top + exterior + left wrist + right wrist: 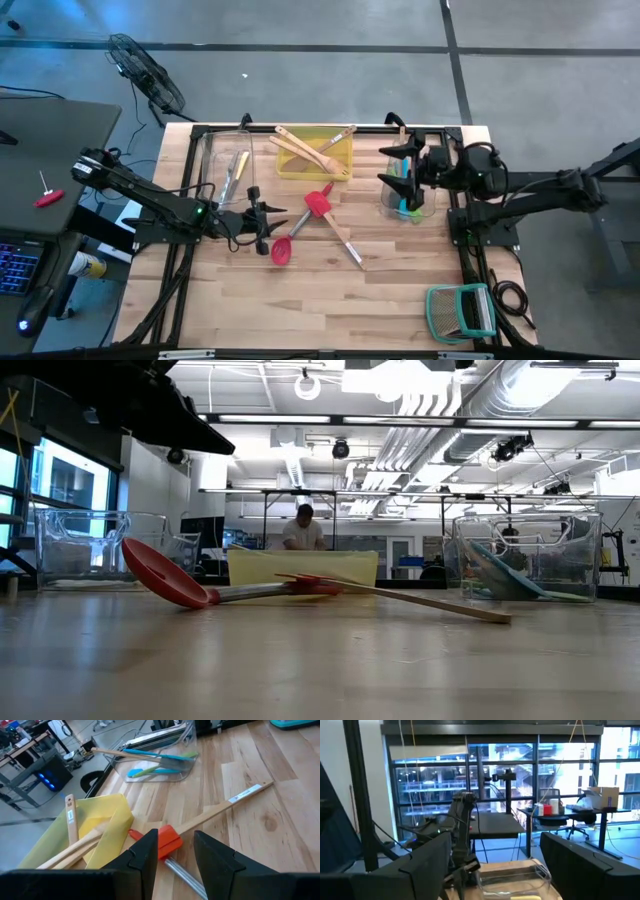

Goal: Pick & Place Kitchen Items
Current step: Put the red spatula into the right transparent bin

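A red ladle with a metal handle and a red spatula with a long wooden handle lie crossed on the table's middle. My left gripper hovers open just left of them. In its wrist view the spatula head shows in the gap between the fingers, untouched. My right gripper is raised, open and empty over the right clear bin, which holds blue and green utensils. Wooden spoons lie in the yellow tray.
A second clear bin at the far left holds a yellow-handled knife. A teal-framed rack sits at the near right corner. Bare wood stretches along the near edge. A person is far behind the table.
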Robot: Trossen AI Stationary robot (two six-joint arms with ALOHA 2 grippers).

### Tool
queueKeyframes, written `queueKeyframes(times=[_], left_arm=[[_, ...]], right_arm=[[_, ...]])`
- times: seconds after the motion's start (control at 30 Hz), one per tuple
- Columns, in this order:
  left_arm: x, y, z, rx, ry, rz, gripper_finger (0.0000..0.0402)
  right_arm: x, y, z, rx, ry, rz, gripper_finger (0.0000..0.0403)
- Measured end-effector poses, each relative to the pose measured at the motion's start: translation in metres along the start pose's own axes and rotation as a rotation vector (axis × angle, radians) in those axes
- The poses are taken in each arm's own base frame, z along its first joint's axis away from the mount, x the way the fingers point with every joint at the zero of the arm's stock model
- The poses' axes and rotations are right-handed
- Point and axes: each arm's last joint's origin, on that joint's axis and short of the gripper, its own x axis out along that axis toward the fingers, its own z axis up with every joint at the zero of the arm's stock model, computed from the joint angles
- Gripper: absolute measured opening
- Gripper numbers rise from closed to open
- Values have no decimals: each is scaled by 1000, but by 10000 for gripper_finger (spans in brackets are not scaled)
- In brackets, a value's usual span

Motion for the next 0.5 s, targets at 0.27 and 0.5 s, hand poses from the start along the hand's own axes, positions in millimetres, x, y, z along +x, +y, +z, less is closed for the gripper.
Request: queueKeyframes(times=[0.27, 0.5], left_arm=[[0, 0, 1, -4, -6, 1, 122], [0, 0, 1, -12, -5, 0, 122]], right_arm=[[20, 4, 16, -16, 65, 53, 298], [59, 5, 30, -25, 291, 21, 298]])
